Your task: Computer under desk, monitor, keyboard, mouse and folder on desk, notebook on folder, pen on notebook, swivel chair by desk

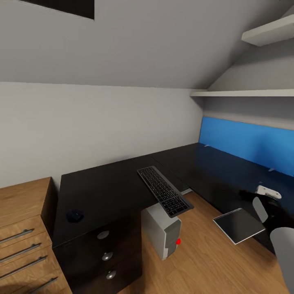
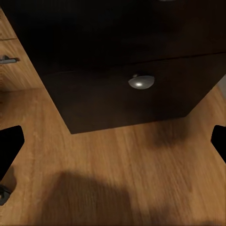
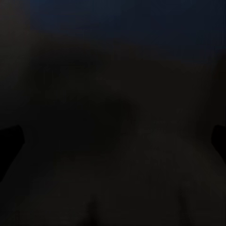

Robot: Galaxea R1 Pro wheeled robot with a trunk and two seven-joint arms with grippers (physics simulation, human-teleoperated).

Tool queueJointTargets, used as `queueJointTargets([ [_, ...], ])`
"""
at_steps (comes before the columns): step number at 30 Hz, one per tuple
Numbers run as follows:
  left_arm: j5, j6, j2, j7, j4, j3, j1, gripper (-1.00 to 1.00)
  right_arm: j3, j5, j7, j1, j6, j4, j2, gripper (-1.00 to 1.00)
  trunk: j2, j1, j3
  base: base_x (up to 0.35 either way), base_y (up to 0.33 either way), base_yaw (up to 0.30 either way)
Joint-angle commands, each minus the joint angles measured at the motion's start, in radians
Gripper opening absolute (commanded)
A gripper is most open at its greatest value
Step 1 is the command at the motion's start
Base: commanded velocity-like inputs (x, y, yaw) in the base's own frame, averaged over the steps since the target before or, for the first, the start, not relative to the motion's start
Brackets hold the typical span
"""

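Observation:
A dark keyboard lies slantwise on the black L-shaped desk, its near end hanging over the edge. The black mouse sits near the desk's left front corner. The grey computer tower, with a red button, stands on the floor under the desk. A flat dark-grey panel with a pale rim juts from the right wing's edge; whether it is the folder or something else I cannot tell. My right arm reaches over that wing, its gripper open above the dark top. My left gripper is open over the floor before the desk's drawers.
A wooden dresser with bar handles stands against the desk's left side. A blue panel backs the right wing, with white shelves above under the sloped ceiling. Wooden floor stretches between the two wings.

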Motion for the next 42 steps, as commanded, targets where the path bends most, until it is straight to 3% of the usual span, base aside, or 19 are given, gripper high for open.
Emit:
queueJointTargets([
  [1,0.009,-0.006,0.000,0.003,0.002,-0.003,-0.001,1.00,0.001,-0.022,-0.005,0.002,0.025,-0.028,0.000,1.00,0.000,0.000,-0.001,0.000,0.000,0.000],
  [5,0.008,-0.006,-0.008,0.004,0.013,-0.002,-0.001,1.00,0.001,-0.064,-0.004,0.041,0.160,-0.180,0.003,1.00,0.000,0.000,-0.001,0.000,0.000,0.000],
  [6,0.008,-0.006,-0.011,0.004,0.015,-0.002,-0.001,1.00,0.001,-0.081,-0.004,0.073,0.208,-0.246,0.011,1.00,0.000,0.000,-0.001,0.000,0.000,0.000],
  [9,0.008,-0.006,-0.014,0.004,0.017,-0.002,-0.001,1.00,0.001,-0.100,-0.005,0.123,0.259,-0.346,0.033,1.00,0.000,0.000,-0.001,0.000,0.000,0.000],
  [12,0.008,-0.006,-0.015,0.005,0.018,-0.002,-0.001,1.00,0.001,-0.112,-0.007,0.208,0.308,-0.514,0.084,1.00,0.000,0.000,-0.001,0.000,0.000,0.000],
  [18,0.008,-0.006,-0.016,0.005,0.019,-0.002,-0.001,1.00,0.001,-0.117,-0.008,0.312,0.380,-0.708,0.150,1.00,0.000,0.000,-0.001,0.000,0.000,0.000],
  [28,0.008,-0.006,-0.016,0.005,0.019,-0.002,-0.001,1.00,0.002,-0.123,-0.008,0.333,0.406,-0.743,0.170,1.00,0.000,0.000,-0.001,0.000,0.000,0.000],
  [31,0.008,-0.006,-0.016,0.005,0.019,-0.002,-0.001,1.00,0.002,-0.124,-0.008,0.338,0.408,-0.752,0.184,1.00,0.000,0.000,-0.001,0.000,0.000,0.000],
  [32,0.009,-0.006,-0.016,0.004,0.020,-0.001,-0.001,1.00,0.002,-0.122,-0.008,0.343,0.409,-0.786,0.207,1.00,0.000,0.000,-0.001,0.000,0.000,0.000],
  [37,0.010,-0.006,-0.015,0.004,0.020,0.001,-0.001,1.00,0.003,-0.115,-0.010,0.392,0.407,-0.864,0.248,1.00,0.000,0.000,-0.001,0.000,0.000,0.049],
  [42,0.011,-0.006,-0.015,0.005,0.023,0.005,-0.001,1.00,0.005,-0.115,-0.010,0.406,0.408,-0.879,0.253,1.00,0.000,0.000,-0.001,0.000,0.000,0.211],
])
